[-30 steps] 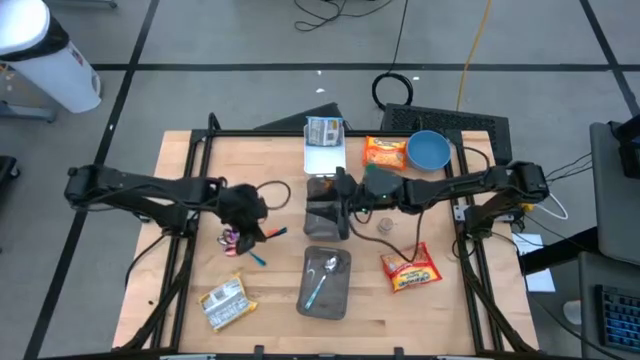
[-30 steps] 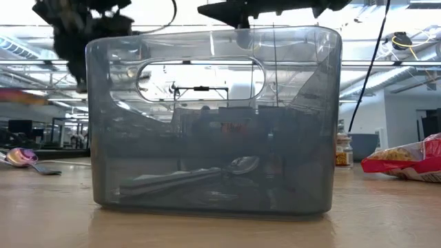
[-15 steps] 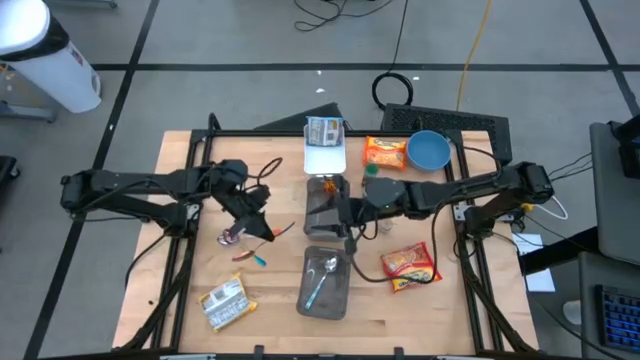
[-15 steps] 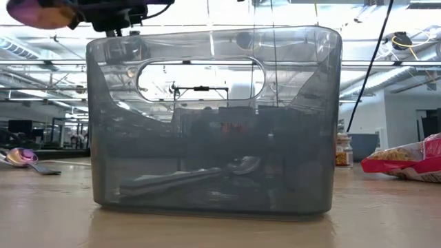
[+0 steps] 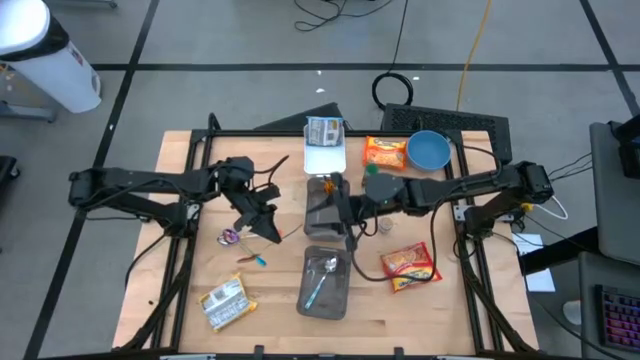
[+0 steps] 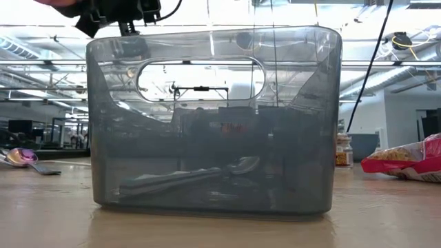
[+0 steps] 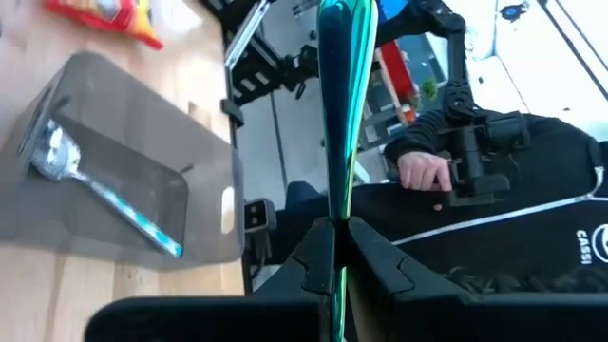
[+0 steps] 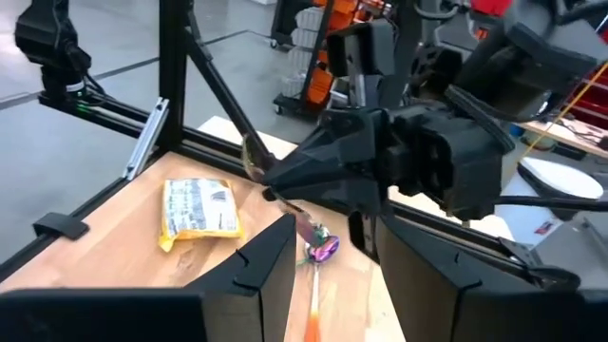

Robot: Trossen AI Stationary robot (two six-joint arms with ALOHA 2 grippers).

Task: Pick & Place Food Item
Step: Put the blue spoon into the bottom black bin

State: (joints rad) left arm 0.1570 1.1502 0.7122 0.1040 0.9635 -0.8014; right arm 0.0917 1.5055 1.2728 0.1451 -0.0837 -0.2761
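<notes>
Four snack packets point(image 5: 385, 152), two grey bins point(image 5: 326, 283), one blue bowl point(image 5: 428, 151), and two robot arms point(image 5: 150, 185) at the table point(image 5: 190, 270).
</notes>
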